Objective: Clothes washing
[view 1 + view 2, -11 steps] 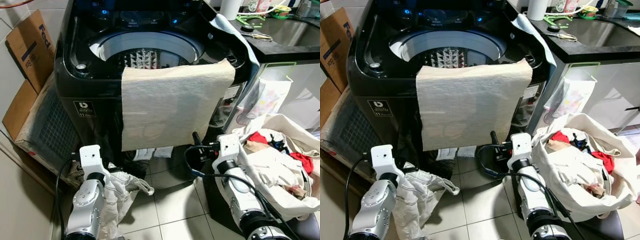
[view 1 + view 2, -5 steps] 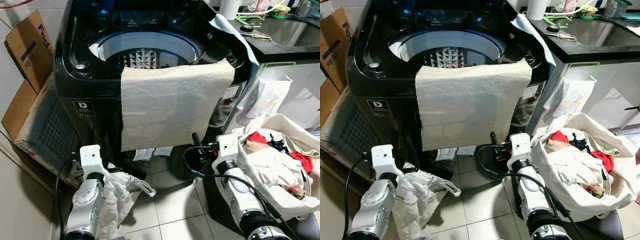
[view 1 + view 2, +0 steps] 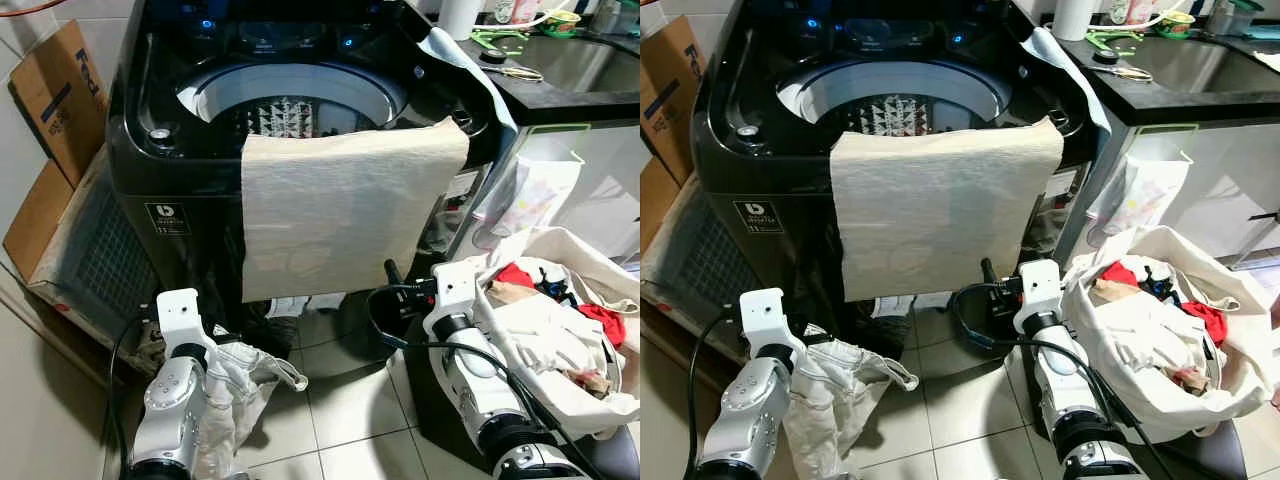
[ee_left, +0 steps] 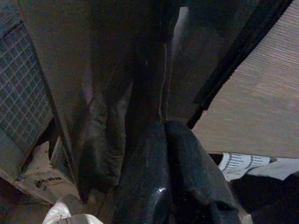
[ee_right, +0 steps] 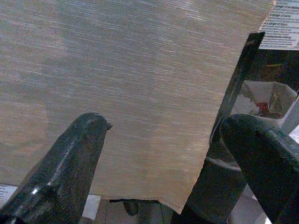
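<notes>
Beige cloth (image 3: 345, 210) hangs flat over the black washer's (image 3: 150, 190) front rim.

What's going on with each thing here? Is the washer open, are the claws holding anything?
Washing machine: lid open.
Beige cloth: draped over the washer's front rim.
Laundry bag: open, full of clothes.
Left gripper: shut.
Pale garment: crumpled by the left arm.
Right gripper: open, facing the cloth.

What we could not make out

The beige cloth (image 3: 350, 215) hid much of the washing machine (image 3: 150, 190) front from us; inside the drum (image 3: 300, 95), the patterned metal wall showed only partly, and countertop items (image 3: 505, 45) were too small to identify.
</notes>
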Tool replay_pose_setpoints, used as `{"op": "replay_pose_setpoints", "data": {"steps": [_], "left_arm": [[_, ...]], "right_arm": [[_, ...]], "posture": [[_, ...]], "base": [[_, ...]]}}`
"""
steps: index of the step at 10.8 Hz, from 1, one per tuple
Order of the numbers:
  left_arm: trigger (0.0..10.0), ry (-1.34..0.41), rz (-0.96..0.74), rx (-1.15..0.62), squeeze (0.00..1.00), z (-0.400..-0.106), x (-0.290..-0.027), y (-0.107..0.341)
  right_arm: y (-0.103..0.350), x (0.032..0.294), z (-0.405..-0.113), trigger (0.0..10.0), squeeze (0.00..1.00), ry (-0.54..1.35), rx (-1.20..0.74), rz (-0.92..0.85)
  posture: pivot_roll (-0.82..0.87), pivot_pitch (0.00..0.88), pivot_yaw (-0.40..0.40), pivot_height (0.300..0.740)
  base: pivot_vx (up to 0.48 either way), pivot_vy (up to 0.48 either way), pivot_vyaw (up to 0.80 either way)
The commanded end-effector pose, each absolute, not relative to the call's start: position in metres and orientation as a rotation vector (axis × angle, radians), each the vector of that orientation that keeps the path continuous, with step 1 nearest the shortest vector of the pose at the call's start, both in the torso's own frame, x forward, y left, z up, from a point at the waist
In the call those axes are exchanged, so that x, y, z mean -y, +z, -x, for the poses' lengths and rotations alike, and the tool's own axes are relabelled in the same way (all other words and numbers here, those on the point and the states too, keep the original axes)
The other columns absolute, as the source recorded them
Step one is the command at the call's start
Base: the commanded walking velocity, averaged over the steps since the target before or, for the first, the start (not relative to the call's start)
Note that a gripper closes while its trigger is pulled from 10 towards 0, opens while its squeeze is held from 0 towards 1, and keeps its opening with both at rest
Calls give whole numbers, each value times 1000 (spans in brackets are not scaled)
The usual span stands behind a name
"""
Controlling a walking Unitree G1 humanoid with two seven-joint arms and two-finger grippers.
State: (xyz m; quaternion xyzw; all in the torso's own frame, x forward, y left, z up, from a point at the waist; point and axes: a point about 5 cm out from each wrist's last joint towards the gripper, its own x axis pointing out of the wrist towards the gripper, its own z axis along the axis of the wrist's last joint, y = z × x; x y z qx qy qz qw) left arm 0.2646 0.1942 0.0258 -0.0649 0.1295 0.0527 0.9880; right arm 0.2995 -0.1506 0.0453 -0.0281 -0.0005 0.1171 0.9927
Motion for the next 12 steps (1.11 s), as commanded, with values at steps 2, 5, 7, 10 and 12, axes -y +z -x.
{"op": "replay_pose_setpoints", "data": {"steps": [2, 5, 7, 10, 12], "left_arm": [[10000, 112, 130, -209, 0, -271, -193, 35], [10000, 109, 128, -210, 0, -270, -192, 35], [10000, 107, 125, -213, 0, -271, -193, 34], [10000, 87, 109, -206, 0, -271, -190, 35], [10000, 70, 108, -168, 0, -273, -187, 41]], "right_arm": [[44, 151, -299, 10000, 0, 254, -17, 79], [44, 153, -300, 10000, 0, 225, -22, 77], [43, 153, -300, 10000, 0, 227, -26, 77], [43, 154, -300, 10000, 0, 224, -21, 76], [47, 154, -299, 10000, 0, 224, 11, 57]], "posture": [[68, 0, -15, 740], [67, 0, -13, 740], [66, 0, -12, 740], [62, 0, -12, 740], [62, 0, -11, 740]], "base": [[0, 0, 338], [0, 0, 444], [0, 0, 0], [0, 0, 0], [0, 0, 0]]}}
